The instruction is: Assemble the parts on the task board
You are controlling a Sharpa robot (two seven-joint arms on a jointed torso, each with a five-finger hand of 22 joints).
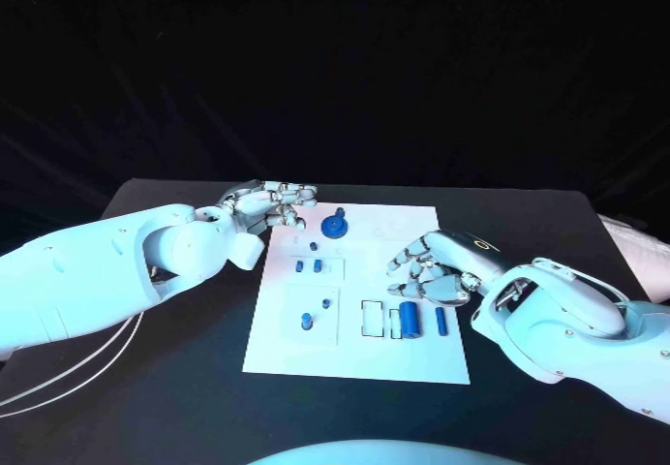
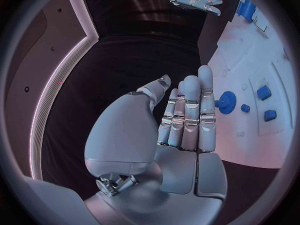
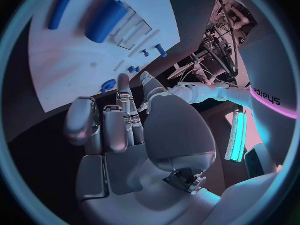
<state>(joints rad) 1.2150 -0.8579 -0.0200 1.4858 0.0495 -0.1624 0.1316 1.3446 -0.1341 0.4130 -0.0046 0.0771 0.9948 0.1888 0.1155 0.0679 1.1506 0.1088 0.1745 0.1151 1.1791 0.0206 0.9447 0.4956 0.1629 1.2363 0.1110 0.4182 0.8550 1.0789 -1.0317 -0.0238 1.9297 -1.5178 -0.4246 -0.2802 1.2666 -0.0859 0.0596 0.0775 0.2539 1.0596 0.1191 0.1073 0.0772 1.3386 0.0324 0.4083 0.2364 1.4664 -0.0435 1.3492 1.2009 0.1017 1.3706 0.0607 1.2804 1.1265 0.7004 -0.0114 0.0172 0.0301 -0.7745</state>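
The white task board [image 1: 366, 360] lies in the middle of the table. A blue gear [image 1: 335, 226] stands near its far edge, with small blue parts [image 1: 307, 264] just nearer. A thick blue cylinder [image 1: 408, 318] and a thin blue rod [image 1: 441, 321] lie at the near right. My left hand [image 1: 265, 206] hovers at the board's far left corner, fingers straight and side by side [image 2: 187, 115], holding nothing, close to the gear [image 2: 226, 102]. My right hand [image 1: 426, 271] hangs over the board's right edge, fingers loosely bent [image 3: 119, 125], empty, above the cylinder [image 3: 105, 19].
Two more small blue parts [image 1: 316, 312] sit in a raised square on the board's near left. White outlined slots [image 1: 373, 319] lie beside the cylinder. The black table [image 1: 182, 387] spreads around the board, and white cables [image 1: 84, 373] trail under my left arm.
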